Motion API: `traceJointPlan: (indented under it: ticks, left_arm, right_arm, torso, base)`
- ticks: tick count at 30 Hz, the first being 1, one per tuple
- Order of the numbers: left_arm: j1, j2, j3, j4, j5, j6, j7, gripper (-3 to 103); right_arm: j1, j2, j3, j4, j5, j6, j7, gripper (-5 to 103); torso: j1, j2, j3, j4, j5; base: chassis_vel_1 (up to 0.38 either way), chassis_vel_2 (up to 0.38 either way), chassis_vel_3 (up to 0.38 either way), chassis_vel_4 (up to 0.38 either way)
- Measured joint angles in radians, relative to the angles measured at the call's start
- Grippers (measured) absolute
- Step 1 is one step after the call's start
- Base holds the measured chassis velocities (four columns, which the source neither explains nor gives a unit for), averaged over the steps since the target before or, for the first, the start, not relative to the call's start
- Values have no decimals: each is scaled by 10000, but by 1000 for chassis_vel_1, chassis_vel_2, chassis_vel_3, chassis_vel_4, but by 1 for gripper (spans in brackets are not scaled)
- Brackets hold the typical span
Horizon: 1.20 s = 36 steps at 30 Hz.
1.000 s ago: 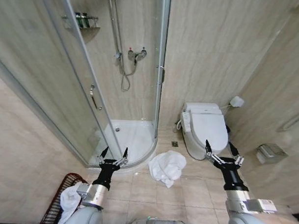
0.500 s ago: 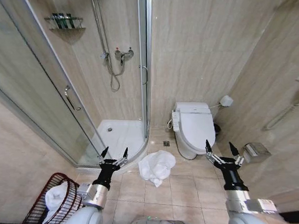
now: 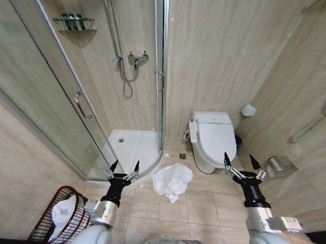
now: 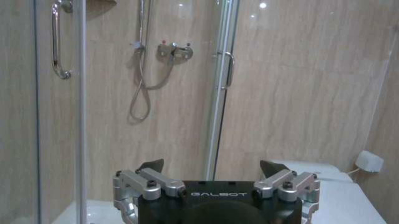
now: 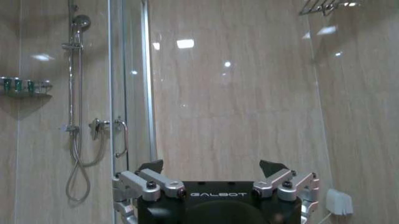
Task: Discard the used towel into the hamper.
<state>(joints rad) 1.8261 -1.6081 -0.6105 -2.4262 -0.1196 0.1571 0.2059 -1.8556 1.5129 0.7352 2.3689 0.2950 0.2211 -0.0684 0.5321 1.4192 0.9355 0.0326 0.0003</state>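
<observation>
Wicker hamper (image 3: 46,222) stands upright, mouth up; towel (image 3: 172,181) crumpled on floor; left gripper (image 3: 125,167) and right gripper (image 3: 240,162) spread, empty.

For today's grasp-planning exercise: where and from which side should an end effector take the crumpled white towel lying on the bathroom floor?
Probably the raised bunched folds at the middle of the towel, from straight above: it lies slumped on the floor tiles, so its edges offer no purchase.

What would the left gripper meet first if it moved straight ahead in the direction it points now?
Probably the glass shower enclosure: the open left gripper faces its frame, with nothing between them. Depth is unclear. The towel lies lower, outside that line.
</observation>
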Motion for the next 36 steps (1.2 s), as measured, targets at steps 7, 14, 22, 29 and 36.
traceJointPlan:
  ticks: [7,14,22,29,36]
  left_arm:
    - [0,1,0,-1,0,0,0,100]
    - [3,1,-1,0,0,0,-1,100]
    - [-1,1,0,0,0,0,-1,100]
    - [1,0,0,0,0,0,0,100]
    - [2,0,0,-1,0,0,1,100]
  right_arm:
    - [0,0,0,0,0,0,0,100]
    - [-4,0,1,2,0,1,0,100]
    - [2,0,1,1,-1,0,0,100]
    - [-1,0,1,2,0,0,0,100]
    - [-1,0,1,1,0,0,0,100]
  torso:
    - [-5,2,-2,0,-4]
    - [-17,9,-7,0,-4]
    - [3,-1,1,1,-2]
    - [-3,0,-1,0,-3]
    - [-6,2,-2,0,0]
  base:
    - [155,-162,-165,170]
    - [162,-139,-164,154]
    - [-34,25,27,-25]
    - [-74,64,67,-63]
    - [-134,135,139,-131]
